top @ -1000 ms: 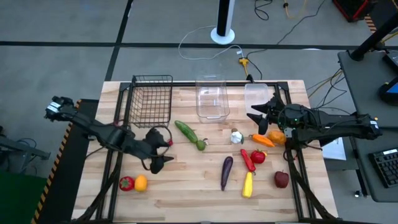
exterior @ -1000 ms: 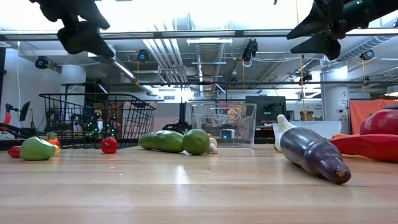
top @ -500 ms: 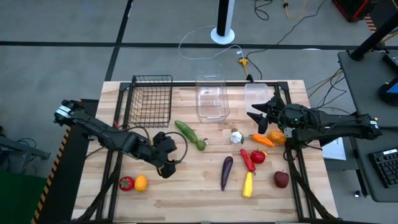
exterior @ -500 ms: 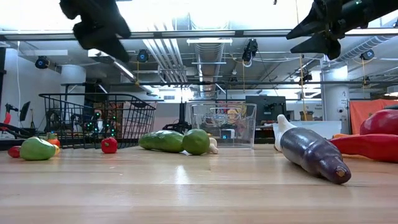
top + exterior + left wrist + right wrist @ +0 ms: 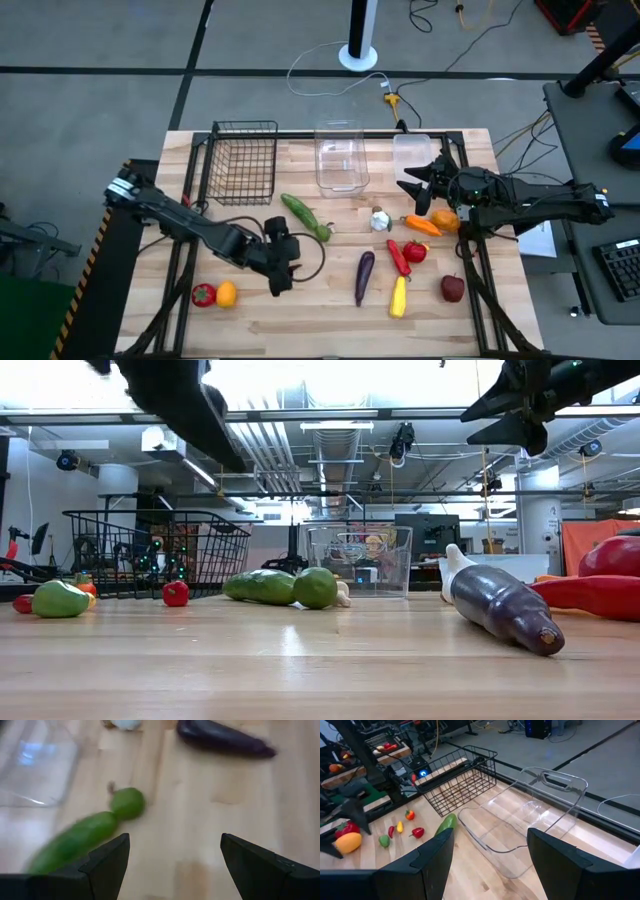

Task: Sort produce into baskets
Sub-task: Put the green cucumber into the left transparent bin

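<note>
The left gripper hung over the middle-left of the high view with its jaws spread and empty; the wrist view looked down on the cucumber and a round green fruit touching its tip. That pair lay at frame centre in the high view, just right of the wire basket. The cucumber looked firm, smooth and likely slippery, light enough for one gripper; a hold across its middle seemed safest, as the ends taper. The eggplant lay lower right of centre, apart from the rest, with bare wood around it. The right gripper waited at upper right, jaws parted and empty, near the clear bins. The crowded red and yellow pieces at lower right left little finger room.
</note>
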Controlling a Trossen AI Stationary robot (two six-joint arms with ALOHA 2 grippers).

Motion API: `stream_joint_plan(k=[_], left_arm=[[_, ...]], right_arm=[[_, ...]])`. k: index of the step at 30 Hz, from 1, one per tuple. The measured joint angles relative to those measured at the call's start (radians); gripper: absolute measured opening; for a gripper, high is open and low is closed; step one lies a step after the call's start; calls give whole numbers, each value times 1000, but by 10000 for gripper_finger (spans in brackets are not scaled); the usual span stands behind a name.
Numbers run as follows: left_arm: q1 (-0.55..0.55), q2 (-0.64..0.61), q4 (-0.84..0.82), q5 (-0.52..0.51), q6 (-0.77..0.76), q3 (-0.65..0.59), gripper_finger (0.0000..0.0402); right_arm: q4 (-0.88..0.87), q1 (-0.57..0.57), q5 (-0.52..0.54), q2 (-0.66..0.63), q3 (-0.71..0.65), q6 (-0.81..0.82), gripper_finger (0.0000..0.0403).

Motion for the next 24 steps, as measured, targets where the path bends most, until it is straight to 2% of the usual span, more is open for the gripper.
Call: stream_joint_plan(k=[4, 8, 15, 24], left_arm=[[13, 17, -4, -68, 81, -16, 295], [55, 36, 13, -80, 162, -16, 295], [144, 83, 32, -22, 296, -17, 295], [219, 128, 45, -2, 423, -18, 295]], right_arm=[[-1, 0, 0, 0, 0, 0, 244], [-2, 0, 0, 0, 0, 0, 244], [-5, 0, -1, 0, 0, -3, 244], [-41, 0, 0, 0, 0, 0, 244]])
